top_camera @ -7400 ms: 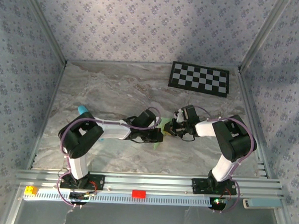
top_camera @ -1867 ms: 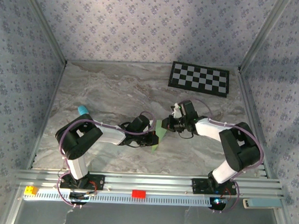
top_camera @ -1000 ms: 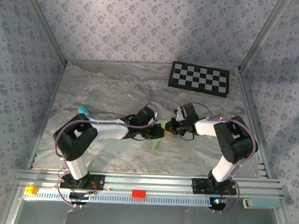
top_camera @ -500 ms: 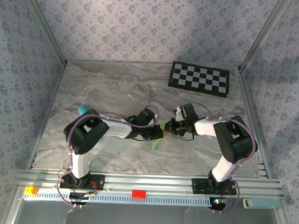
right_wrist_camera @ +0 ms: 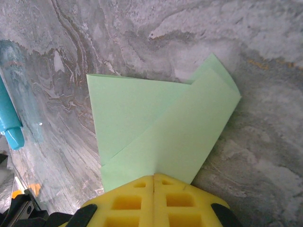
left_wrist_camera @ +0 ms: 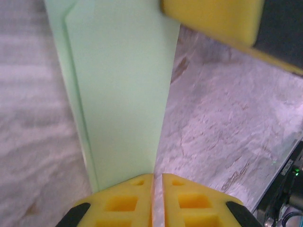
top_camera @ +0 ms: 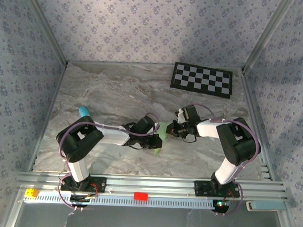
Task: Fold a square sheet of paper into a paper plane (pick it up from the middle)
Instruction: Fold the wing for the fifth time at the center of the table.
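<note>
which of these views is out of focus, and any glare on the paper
Left wrist: the green paper is too close, soft, with smeared edges. Right wrist: its folds and the marble table look crisp; the cyan stick at the edge is slightly soft. Top external: even light, no glare.

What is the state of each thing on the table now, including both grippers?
square sheet of paper: folded into overlapping layers, not yet a plane.
right gripper: jaws shut on the paper's edge.
left gripper: jaws almost shut, a thin slit between them, at the paper's end.
cyan-blue stick: lying flat, untouched.
checkerboard: lying flat at the far right, untouched.
</note>
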Controlling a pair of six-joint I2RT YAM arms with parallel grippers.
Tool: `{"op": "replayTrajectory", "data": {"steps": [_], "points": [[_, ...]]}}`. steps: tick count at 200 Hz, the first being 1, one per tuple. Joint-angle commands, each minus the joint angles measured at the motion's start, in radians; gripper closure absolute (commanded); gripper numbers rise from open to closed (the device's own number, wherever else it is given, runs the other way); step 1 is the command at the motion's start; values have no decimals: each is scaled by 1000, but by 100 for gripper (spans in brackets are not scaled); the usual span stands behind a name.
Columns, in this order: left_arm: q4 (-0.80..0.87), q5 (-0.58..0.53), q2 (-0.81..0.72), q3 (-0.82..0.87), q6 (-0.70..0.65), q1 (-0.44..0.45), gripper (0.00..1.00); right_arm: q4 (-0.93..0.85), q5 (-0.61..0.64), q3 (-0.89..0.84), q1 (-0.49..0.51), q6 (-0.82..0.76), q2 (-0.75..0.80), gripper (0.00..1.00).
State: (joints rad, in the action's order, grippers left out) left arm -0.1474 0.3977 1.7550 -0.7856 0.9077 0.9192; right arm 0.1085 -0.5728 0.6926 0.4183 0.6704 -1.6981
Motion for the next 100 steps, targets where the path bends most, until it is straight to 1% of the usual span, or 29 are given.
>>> {"op": "replayTrajectory", "data": {"steps": [1,56,100], "points": [[152,18,-33,35,-38,25,87,-75,87,3,-12,-25,-32,97],[215,1,-52,48,-69,71,89,-90,91,11,-14,-32,-34,97],[242,-23,-88,79,-69,81,89,-91,90,12,-16,-33,-37,97]]}}
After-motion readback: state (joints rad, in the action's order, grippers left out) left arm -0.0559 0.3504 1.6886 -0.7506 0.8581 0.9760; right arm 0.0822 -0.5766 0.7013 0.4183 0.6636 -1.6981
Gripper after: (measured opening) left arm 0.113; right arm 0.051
